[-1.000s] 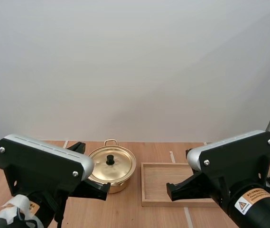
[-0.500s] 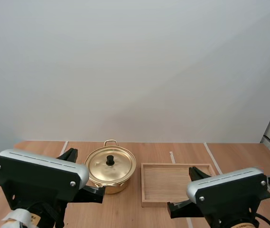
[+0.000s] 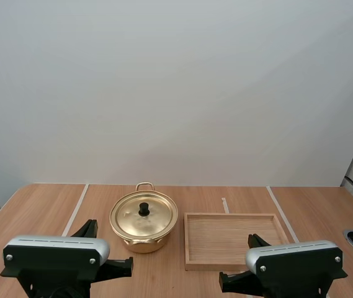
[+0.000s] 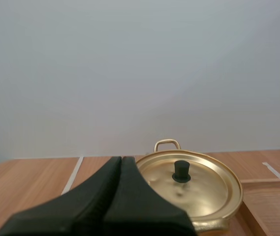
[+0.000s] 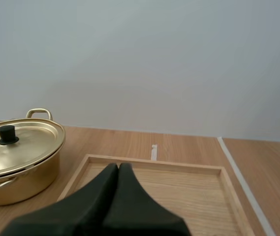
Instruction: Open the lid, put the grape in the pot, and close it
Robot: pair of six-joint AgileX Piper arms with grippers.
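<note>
Sitting on the table (image 3: 40, 208), the gold pot (image 3: 142, 239) is wearing its lid (image 3: 129, 218), with the black knob (image 3: 144, 210) standing at the lid's centre. In the high view the pot's loop handle (image 3: 144, 185) is pointing to 12 o'clock. The wooden tray (image 3: 235, 239) is lying at 3 o'clock of the pot, just beside it, with a narrow strip of table showing between them.

Left gripper (image 4: 121, 160): both fingers are lying pressed together as one dark wedge, pinching nothing. It is hovering at about 7 o'clock of the pot, its tip aiming past the pot's left side and apart from it.

Right gripper (image 5: 118, 166): the fingers are likewise pressed together, pinching nothing. It is hovering at 6 o'clock of the tray by the near rim, its tip aiming across the tray floor.

The arm housings are sitting low at the table's near edge, the left (image 3: 55, 248) at 7 o'clock of the pot and the right (image 3: 294, 256) at 5 o'clock of the tray. White tape lines (image 3: 77, 208) are running along the tabletop at 9 o'clock of the pot.
</note>
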